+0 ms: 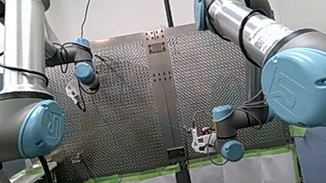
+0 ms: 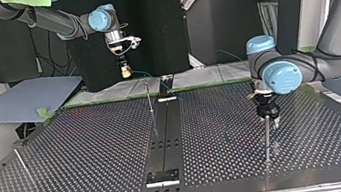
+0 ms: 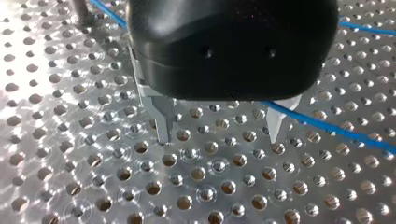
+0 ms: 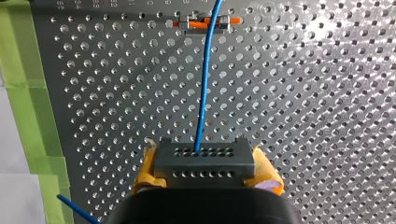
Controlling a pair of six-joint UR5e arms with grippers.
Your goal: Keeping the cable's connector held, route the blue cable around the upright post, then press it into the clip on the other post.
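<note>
Clamping the connector (image 4: 204, 161), my right jaws hold the cable (image 4: 204, 93) by its end; my left jaws stand wide, one finger (image 3: 279, 126) perhaps touching the cable.

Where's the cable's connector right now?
The connector is clamped between my right tool's yellow pads, blue cable leaving it ahead. In the top view that's at the left, raised over the table's far edge.

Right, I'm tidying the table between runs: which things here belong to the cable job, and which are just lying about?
Job: blue cable, connector in my right claw, post by my left claw, clip.
Lying about: green tape, blue-grey board.
</note>
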